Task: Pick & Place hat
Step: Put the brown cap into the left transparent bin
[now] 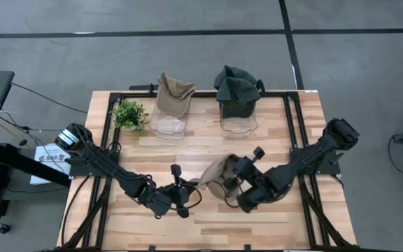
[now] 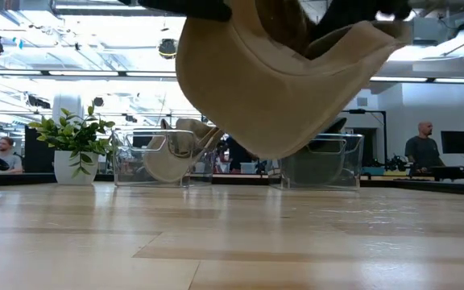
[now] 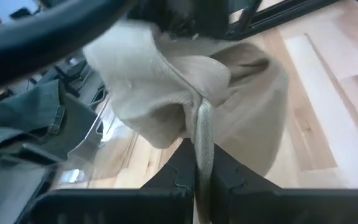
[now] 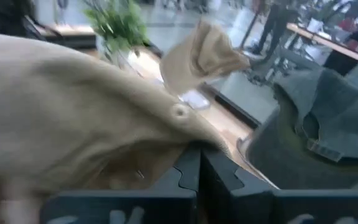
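A tan hat (image 1: 217,176) hangs in the air over the near middle of the table, between my two grippers. In the low view the tan hat (image 2: 288,89) sags like a pouch, clear of the wood. My left gripper (image 1: 189,190) is on its left side and my right gripper (image 1: 234,185) on its right side, both shut on the hat. The left wrist view shows the hat (image 3: 185,93) bunched past the fingers. In the right wrist view the hat (image 4: 73,112) fills the picture's left. My left gripper pinches a thin folded edge of the hat (image 3: 202,134) between its two fingers (image 3: 174,180), coming from the table's left. The hat is lifted clear and hangs slack beyond the fingers. My right gripper pinches the hat's edge (image 4: 194,142) between its two fingers (image 4: 219,171), coming from the table's right. The cloth drapes away from the fingers, off the table.
Two clear bins stand at the far edge: the left bin (image 1: 168,124) holds tan hats (image 1: 173,94), the right bin (image 1: 238,123) holds dark green hats (image 1: 236,85). A small potted plant (image 1: 129,114) stands left of them. Bare wood (image 1: 208,143) lies between the hat and the bins.
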Motion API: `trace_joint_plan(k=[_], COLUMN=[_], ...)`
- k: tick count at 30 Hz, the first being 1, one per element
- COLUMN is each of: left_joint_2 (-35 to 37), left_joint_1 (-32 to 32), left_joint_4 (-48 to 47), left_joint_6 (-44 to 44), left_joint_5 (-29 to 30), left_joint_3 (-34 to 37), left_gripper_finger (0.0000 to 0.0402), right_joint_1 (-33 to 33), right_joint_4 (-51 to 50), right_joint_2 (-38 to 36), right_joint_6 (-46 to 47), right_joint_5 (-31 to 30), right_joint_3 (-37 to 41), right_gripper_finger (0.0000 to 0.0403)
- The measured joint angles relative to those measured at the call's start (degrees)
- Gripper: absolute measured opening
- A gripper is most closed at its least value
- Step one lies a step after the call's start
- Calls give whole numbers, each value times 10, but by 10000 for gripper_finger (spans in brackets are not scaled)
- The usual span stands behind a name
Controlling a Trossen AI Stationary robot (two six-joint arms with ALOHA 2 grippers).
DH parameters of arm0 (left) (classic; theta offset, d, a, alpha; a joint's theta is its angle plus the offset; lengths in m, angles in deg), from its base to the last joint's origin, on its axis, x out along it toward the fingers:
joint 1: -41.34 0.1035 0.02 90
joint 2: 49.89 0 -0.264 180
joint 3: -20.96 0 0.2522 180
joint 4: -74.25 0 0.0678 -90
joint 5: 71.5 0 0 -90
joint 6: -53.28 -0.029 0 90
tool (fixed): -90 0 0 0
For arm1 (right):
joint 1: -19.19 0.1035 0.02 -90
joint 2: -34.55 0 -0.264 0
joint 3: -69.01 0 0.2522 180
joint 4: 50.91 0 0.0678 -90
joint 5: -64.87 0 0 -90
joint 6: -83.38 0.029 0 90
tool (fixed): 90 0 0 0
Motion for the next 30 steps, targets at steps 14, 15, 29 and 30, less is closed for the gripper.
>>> trace_joint_plan(k=[14, 15, 29, 30], left_joint_2=[0, 0, 1, 1], left_joint_1=[17, 17, -6, -6], left_joint_4=[-4, -4, -5, -5], left_joint_6=[58, 57, 32, 32], left_joint_5=[90, 90, 89, 88], left_joint_3=[0, 0, 0, 0], left_gripper_finger=[12, 12, 12, 12], right_joint_1=[108, 112, 64, 53], right_joint_4=[11, 11, -22, -22], right_joint_2=[-5, -7, -78, -78], right_joint_6=[-12, -18, -71, -76], right_joint_5=[27, 28, 98, 113], right_joint_3=[-29, -29, -29, -29], right_gripper_finger=[0, 0, 114, 130])
